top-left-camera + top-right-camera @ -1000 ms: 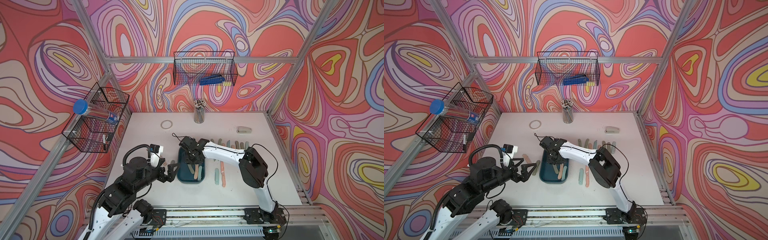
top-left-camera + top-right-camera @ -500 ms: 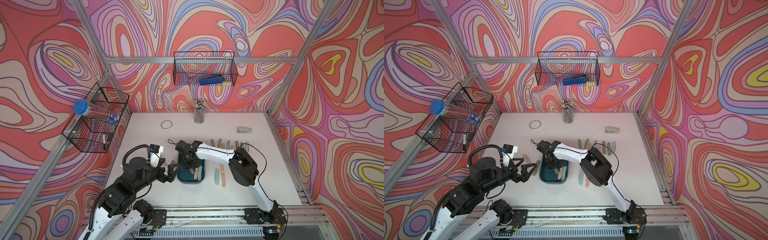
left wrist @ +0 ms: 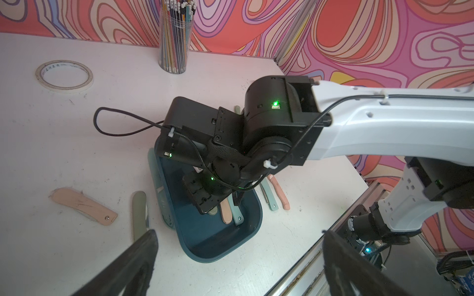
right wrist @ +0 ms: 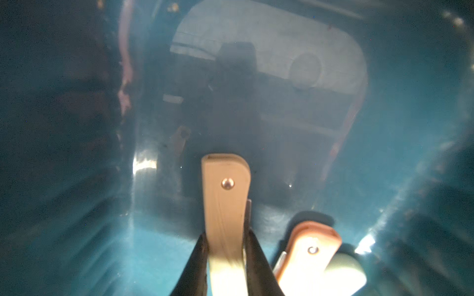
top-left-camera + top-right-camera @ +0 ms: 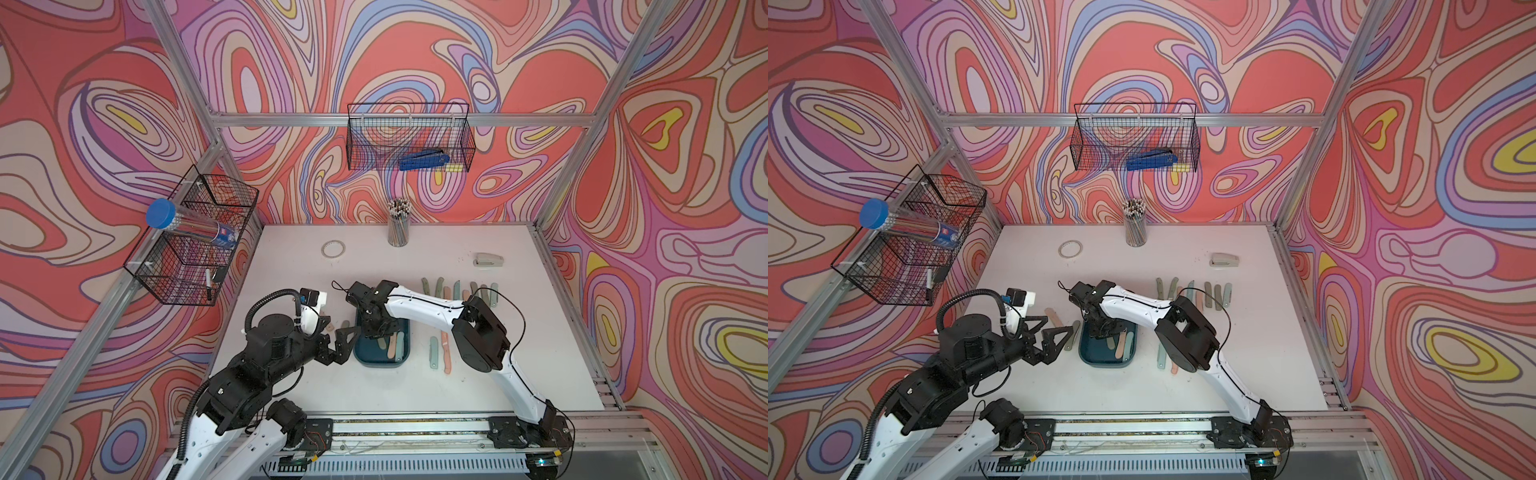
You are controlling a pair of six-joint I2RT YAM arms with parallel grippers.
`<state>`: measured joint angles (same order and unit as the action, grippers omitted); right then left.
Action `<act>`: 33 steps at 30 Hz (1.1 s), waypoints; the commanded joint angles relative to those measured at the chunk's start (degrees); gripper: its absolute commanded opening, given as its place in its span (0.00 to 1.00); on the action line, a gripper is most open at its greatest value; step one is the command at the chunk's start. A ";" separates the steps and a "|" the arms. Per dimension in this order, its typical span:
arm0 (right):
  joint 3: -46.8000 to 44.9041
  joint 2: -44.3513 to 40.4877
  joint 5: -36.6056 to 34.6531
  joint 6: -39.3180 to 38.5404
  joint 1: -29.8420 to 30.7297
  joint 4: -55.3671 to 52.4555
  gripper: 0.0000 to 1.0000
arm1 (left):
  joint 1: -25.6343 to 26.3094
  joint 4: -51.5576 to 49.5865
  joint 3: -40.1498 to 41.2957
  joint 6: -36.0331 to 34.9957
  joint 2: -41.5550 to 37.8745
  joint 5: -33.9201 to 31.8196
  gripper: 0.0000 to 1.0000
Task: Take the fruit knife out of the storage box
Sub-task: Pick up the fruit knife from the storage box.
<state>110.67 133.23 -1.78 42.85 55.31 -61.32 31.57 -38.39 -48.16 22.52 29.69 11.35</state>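
Observation:
The storage box is a dark teal tub in the middle of the table, shown in both top views. My right gripper reaches down inside it. Its two black fingers are shut on the flanks of a folded, olive-green fruit knife, which is still inside the box. A pink knife and a pale green one lie beside it in the box. My left gripper hovers open and empty just left of the box.
A tan knife and an olive knife lie left of the box. Two more knives lie right of it, and a row of several behind. At the back stand a pencil cup, a tape ring and a stapler.
My right gripper has sunk a little deeper into the box and its jaws have narrowed onto the olive-green knife. The left arm has not moved.

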 commanded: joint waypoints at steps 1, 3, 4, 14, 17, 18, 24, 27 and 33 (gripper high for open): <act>0.17 0.40 -1.80 0.44 0.33 -0.54 0.21 | 0.33 0.95 0.52 -0.20 -0.38 -0.63 1.00; -0.43 -0.98 -2.00 0.56 0.39 0.77 0.21 | 0.33 0.98 0.43 -0.20 -0.30 -0.63 1.00; -0.98 -1.93 -2.13 0.63 0.33 1.71 0.21 | 0.33 0.95 0.49 -0.20 -0.42 -0.71 1.00; -4.19 -9.81 -5.37 2.67 -0.66 5.80 0.20 | 0.33 1.10 0.60 -0.29 -0.73 -0.29 1.00; -6.00 -12.02 -4.22 2.90 -1.77 7.74 0.20 | 0.33 1.30 0.62 -0.31 -0.59 0.24 1.00; -6.66 -12.71 -3.64 2.85 -2.19 8.37 0.20 | 0.33 1.43 0.66 -0.29 -0.51 0.46 1.00; -9.30 -17.47 -3.66 2.28 -5.00 7.79 0.20 | 0.33 2.09 0.66 -0.53 1.95 4.01 1.00; -13.24 -21.81 -4.47 2.31 -6.84 7.71 0.20 | 0.31 2.43 0.63 -0.57 3.42 5.78 1.00; -24.13 -31.32 -6.13 2.43 -11.08 6.11 0.20 | 0.33 2.41 0.74 -0.64 4.74 6.11 1.00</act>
<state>90.13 105.69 -5.74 44.99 45.71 -53.56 31.57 -37.43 -48.07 22.50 34.30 16.47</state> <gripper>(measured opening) 0.235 0.996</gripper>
